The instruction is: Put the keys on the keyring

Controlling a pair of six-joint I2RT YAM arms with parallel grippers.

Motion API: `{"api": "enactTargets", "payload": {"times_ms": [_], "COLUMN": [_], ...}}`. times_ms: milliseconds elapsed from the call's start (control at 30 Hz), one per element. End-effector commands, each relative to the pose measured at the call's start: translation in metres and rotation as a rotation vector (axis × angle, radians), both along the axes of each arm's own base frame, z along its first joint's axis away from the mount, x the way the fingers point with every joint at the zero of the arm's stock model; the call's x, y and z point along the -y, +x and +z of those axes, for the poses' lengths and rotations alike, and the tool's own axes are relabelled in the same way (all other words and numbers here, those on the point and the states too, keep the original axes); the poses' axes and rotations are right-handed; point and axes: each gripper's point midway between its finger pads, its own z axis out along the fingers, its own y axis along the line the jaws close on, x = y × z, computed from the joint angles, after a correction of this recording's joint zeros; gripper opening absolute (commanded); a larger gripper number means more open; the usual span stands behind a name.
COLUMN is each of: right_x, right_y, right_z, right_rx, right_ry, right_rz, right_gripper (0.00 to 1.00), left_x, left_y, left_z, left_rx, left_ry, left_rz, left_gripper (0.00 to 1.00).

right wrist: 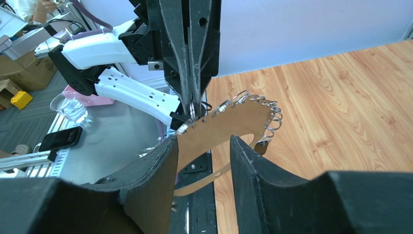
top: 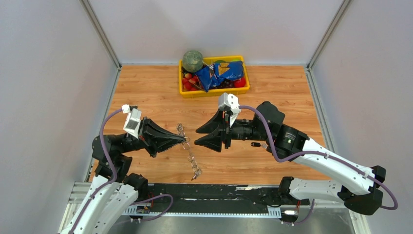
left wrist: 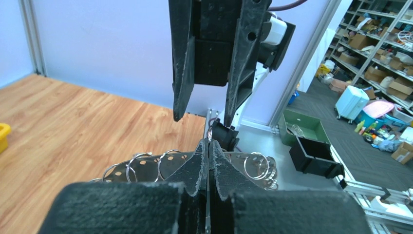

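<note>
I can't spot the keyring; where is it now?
Top view: the keyring is left of centre, pinched in the left gripper, its rings trailing toward the near edge, the open right gripper just opposite.

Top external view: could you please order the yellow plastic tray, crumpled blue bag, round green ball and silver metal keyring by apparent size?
1. yellow plastic tray
2. crumpled blue bag
3. round green ball
The silver metal keyring looks longer than the ball but far thinner, so I leave it unranked against it.

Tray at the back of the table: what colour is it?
Yellow; the tray shows best in the top external view.
</note>
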Motion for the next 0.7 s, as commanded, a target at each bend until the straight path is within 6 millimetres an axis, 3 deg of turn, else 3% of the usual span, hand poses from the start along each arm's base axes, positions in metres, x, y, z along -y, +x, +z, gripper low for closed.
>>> {"api": "enactTargets", "payload": {"times_ms": [0, 667], "right_x": [-0.001, -0.029], "right_y": [-0.003, -0.014], "right_z": [0.011, 0.04], "right_rx": [0.031, 0.155], "right_ry": [0.05, 0.151], "right_rz": [0.028, 0.104], "right_gripper": [0.46, 0.4], "left_x": [-0.006, -0.026], "left_y": [-0.01, -0.013], "left_z": [0.027, 0.047], "left_rx": [0.073, 0.097], "left_ry": [-0.118, -0.344], "left_rz": [0.008, 0.095], "left_gripper": [0.0, 0.0]}}
